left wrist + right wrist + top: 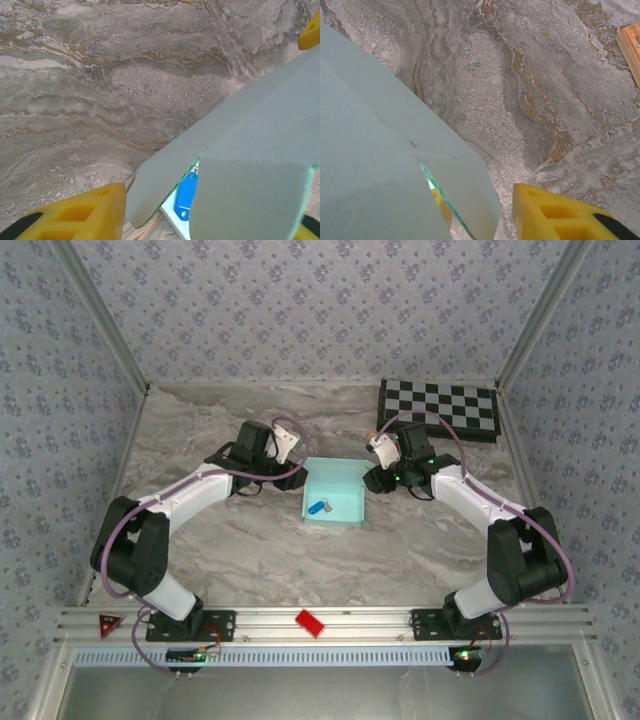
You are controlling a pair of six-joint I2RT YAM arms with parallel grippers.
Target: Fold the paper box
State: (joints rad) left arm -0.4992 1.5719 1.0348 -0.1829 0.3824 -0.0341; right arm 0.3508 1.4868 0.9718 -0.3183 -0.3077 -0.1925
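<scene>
Risk: left gripper (pixel 212 210) and right gripper (pixel 480 205) are straddling opposite paper box (pixel 335 485) walls, pinching or loose I cannot tell; uneven pushing is threatening to buckle thin card

Marble-patterned table (pixel 250 540), paper box (pixel 340 480) mid-table, checkered board (pixel 440 405) far right

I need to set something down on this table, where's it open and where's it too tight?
Bare marble lies in front of the paper box, between the left arm and right arm, and along the back wall left of the chessboard. It is crowded around the box, where the left gripper and right gripper flank its sides.
</scene>
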